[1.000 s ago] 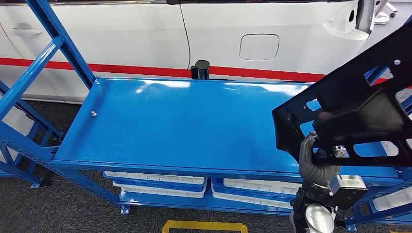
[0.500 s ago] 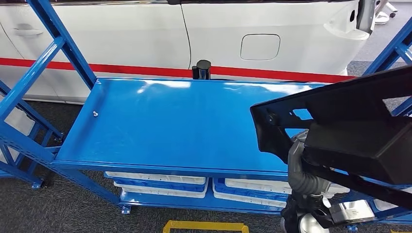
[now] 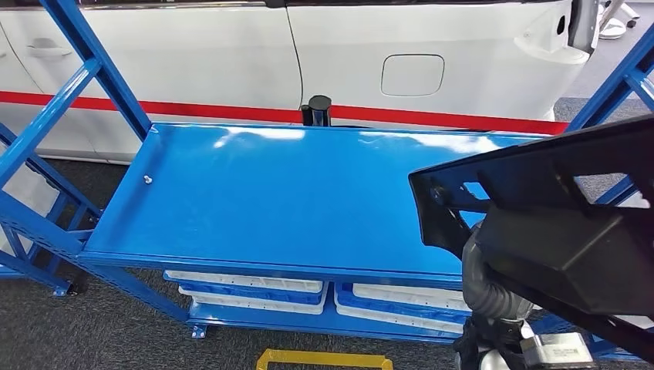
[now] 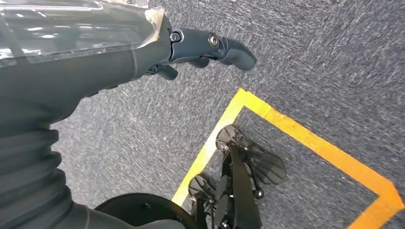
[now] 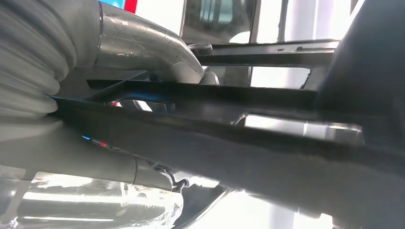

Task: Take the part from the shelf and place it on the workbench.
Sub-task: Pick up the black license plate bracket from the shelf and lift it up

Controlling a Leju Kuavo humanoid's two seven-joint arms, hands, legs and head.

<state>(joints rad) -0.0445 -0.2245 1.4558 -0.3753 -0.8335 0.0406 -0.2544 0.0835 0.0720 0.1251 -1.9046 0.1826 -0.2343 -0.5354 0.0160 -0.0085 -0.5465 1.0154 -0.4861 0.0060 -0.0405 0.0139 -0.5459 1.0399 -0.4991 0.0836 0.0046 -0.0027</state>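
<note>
A large black part, a perforated frame with a boxy middle, hangs tilted over the right end of the blue workbench. My right hand holds it from underneath; the part hides most of the hand, leaving the grey ribbed wrist showing. In the right wrist view the thumb and fingers of my right hand wrap a bar of the part. My left hand hangs over the carpet with nothing in it, fingers loosely extended.
A white car with a red stripe stands right behind the bench. Blue shelf uprights rise at the left and right ends. White trays sit on the lower level. A small screw lies near the bench's left edge. Yellow tape marks the floor.
The part has turned a little and risen slightly over the bench's right end. My right forearm has risen with it.
</note>
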